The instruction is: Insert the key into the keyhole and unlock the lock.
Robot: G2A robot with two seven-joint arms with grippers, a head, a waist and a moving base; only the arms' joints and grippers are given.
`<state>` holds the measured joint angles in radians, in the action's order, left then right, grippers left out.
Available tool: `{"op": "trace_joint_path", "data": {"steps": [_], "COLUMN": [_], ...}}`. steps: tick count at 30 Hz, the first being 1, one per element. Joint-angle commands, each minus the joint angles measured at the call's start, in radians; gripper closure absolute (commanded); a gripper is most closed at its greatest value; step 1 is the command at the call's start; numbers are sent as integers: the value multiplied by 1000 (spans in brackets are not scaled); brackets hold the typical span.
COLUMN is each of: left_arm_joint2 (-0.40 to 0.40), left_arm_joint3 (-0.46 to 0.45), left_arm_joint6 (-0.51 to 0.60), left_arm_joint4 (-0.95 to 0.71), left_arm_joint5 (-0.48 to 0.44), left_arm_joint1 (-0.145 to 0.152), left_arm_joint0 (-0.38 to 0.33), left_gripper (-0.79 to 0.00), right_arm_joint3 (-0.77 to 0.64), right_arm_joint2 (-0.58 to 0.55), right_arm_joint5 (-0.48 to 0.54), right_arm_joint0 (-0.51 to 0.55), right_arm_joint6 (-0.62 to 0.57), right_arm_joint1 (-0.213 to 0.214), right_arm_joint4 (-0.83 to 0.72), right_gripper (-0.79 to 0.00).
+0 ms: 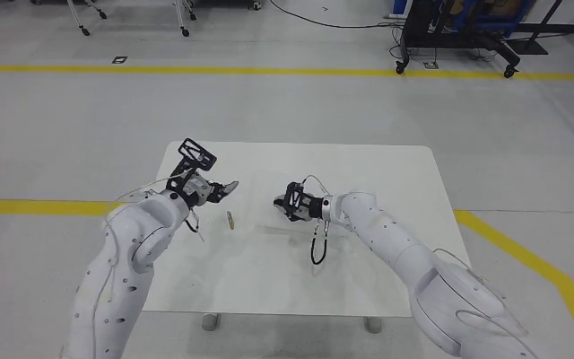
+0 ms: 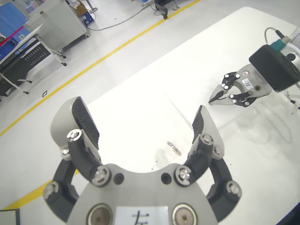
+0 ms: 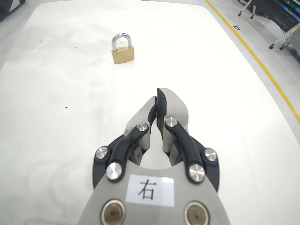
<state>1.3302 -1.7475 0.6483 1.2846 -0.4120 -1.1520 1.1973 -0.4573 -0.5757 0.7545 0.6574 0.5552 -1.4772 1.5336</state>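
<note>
I see the lock (image 1: pixel 230 220) standing shackle-up, close at 5 o'clock from my spread left gripper (image 1: pixel 222 190), with the clenched right gripper (image 1: pixel 277 205) farther off at the lock's 3 o'clock, and I can't tell if it pinches the key.

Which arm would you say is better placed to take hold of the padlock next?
Probably the left: the left gripper is open, with the padlock standing close in front of it. The right gripper is shut and sits farther from the padlock.
</note>
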Motion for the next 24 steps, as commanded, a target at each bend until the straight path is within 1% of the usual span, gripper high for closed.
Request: {"op": "trace_joint_path", "data": {"steps": [1,5,12,20,24], "left_arm_joint2": [-71,-175,-331,-452,-518], "left_arm_joint3": [67,184,354,500,581], "left_arm_joint6": [41,95,175,168,168], "left_arm_joint4": [25,59,34,3,-4], "left_arm_joint5": [8,47,47,80,100], "left_arm_joint1": [-9,-30,-73,-121,-152], "left_arm_joint0": [-79,-183,-320,-411,-451], "left_gripper": [-785,-785,-785,-785,-785], "right_arm_joint3": [-13,-36,-95,-159,-183], "right_arm_joint2": [-2,-15,-38,-63,-82], "right_arm_joint5": [2,-6,-26,-28,-27], "right_arm_joint0": [8,24,56,85,97], "right_arm_joint6": [41,88,116,103,93], "right_arm_joint1": [15,41,73,97,108], "right_arm_joint4": [26,54,77,82,70], "right_gripper": [0,0,0,0,0]}}
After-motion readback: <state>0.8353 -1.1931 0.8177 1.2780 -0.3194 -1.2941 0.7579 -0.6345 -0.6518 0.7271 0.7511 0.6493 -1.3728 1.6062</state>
